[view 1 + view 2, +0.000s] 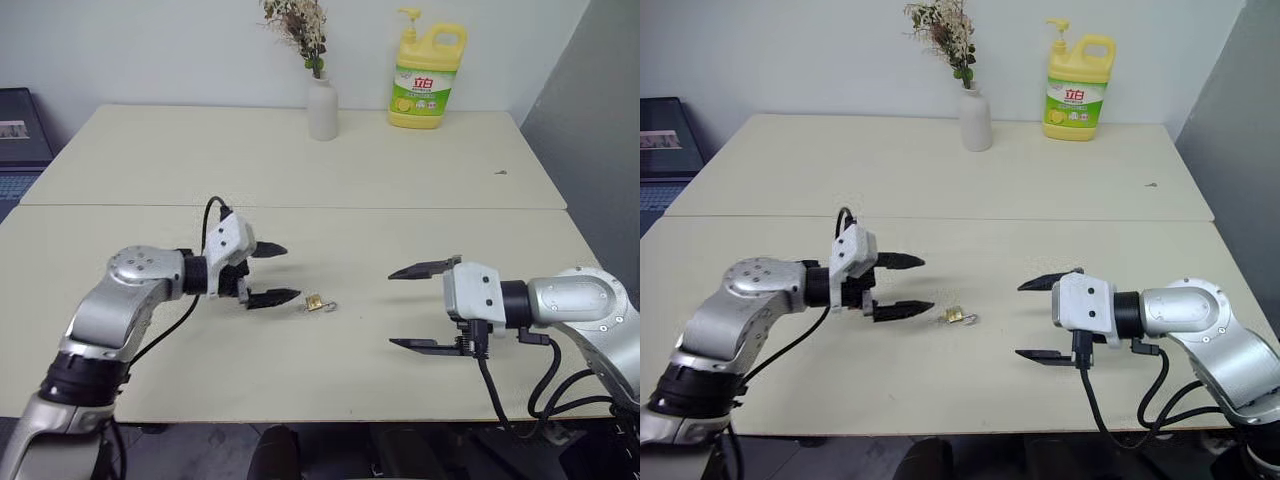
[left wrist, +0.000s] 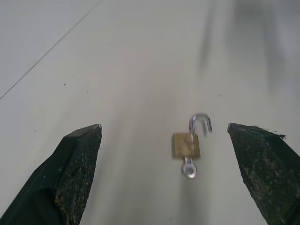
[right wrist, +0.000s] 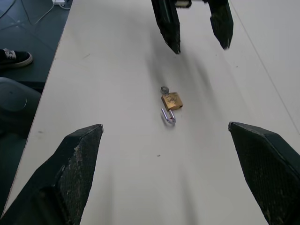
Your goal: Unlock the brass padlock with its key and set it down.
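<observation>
Now the brass padlock [image 1: 314, 302] lies on the bench [image 1: 300, 160], shackle swung open, key [image 2: 189, 168] in its base. Left tool [image 1: 272, 273] beside it and right tool [image 1: 412, 307] farther off are both spread, empty.

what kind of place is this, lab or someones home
Probably a lab or office test space: two plain cream tables pushed together against a bare wall, holding a vase, a detergent bottle and the brass padlock.
</observation>
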You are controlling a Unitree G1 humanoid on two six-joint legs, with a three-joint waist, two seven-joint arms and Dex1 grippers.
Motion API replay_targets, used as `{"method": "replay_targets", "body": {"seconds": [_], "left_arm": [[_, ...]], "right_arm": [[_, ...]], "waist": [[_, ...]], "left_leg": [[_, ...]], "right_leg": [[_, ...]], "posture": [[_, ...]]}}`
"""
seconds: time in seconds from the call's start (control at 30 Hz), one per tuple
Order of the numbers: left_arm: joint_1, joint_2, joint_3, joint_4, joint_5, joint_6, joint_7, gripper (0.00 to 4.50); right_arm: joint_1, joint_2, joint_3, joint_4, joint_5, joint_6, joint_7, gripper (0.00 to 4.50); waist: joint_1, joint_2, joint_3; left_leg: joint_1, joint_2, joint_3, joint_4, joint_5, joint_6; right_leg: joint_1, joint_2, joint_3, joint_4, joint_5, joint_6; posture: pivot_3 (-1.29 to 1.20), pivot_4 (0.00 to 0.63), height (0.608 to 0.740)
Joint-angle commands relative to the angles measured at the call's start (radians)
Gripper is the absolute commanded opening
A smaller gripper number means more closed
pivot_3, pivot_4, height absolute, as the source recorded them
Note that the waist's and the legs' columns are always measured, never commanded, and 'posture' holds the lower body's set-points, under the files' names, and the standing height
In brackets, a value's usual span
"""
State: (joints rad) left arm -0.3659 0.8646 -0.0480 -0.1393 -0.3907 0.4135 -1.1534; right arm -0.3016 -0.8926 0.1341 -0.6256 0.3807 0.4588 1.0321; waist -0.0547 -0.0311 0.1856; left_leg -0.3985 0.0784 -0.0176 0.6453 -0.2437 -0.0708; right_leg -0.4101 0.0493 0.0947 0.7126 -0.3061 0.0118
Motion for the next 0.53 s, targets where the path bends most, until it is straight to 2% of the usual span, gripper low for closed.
{"method": "replay_targets", "body": {"seconds": [0.03, 0.17, 0.53], "left_arm": [[0.071, 0.076, 0.085, -0.121, -0.032, -0.014, -0.048, 4.49], [0.184, 0.138, 0.159, -0.209, -0.053, -0.001, -0.059, 4.49], [0.253, 0.141, 0.204, -0.268, -0.091, 0.044, -0.042, 4.49]], "right_arm": [[-0.006, 0.001, 0.003, 0.009, -0.014, -0.032, 0.014, 4.5], [-0.024, 0.012, 0.016, 0.048, -0.02, -0.039, 0.026, 4.5], [-0.059, 0.039, 0.032, 0.112, -0.026, -0.064, 0.07, 4.5]], "waist": [[-0.001, 0.0, 0.0], [-0.002, 0.0, 0.0], [-0.001, 0.0, 0.0]], "left_leg": [[0.0, 0.0, 0.0, 0.0, 0.0, 0.0], [0.0, 0.001, 0.001, 0.0, 0.0, 0.0], [0.0, 0.001, 0.002, 0.0, 0.0, 0.0]], "right_leg": [[0.0, 0.0, 0.0, 0.0, 0.0, 0.0], [0.0, 0.0, 0.0, 0.0, 0.0, 0.0], [-0.001, 0.0, 0.0, 0.0, 0.0, 0.0]], "posture": [[0.0, 0.15, 0.74], [0.0, 0.15, 0.74], [0.0, 0.15, 0.74]]}}
